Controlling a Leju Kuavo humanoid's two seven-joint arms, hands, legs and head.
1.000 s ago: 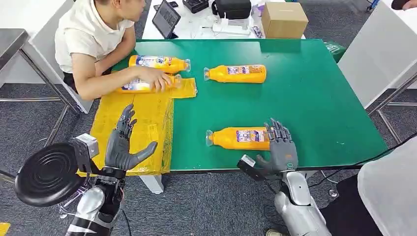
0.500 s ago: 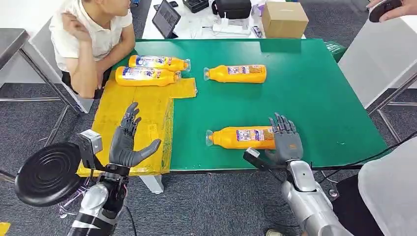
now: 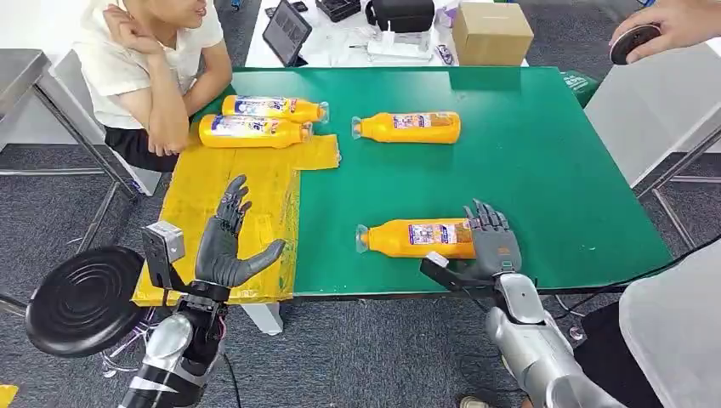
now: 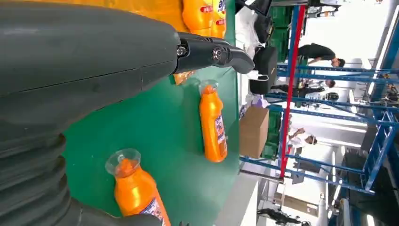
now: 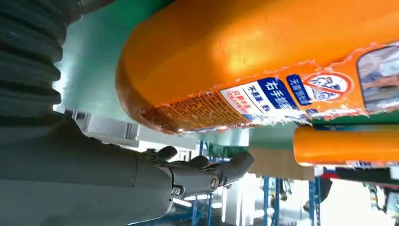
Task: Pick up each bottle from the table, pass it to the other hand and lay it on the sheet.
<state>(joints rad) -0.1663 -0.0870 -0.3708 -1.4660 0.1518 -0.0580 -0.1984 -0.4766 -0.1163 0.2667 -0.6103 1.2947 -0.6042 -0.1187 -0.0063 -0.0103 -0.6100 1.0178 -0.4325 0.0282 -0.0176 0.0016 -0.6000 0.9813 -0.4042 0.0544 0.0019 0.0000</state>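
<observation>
4 bottles lie on the table (image 3: 544, 161): 2 already on the yellow sheet (image 3: 221, 191) at its far end, 1 far bottle (image 3: 408, 127) on the green beyond them, and the near bottle (image 3: 415, 239) on its side close to the front edge, cap toward the sheet. Your right hand (image 3: 491, 242) is at that bottle's base end, fingers spread and not closed; in the right wrist view the bottle sits just off the palm, fingers beneath it. Wrap well onto the body before you close, since a grasp at the rounded base may let it roll or tip. Your left hand (image 3: 228, 246) waits open over the sheet's near part, fingers apart, palm turned inward. Leave the cap half free for it to take.
</observation>
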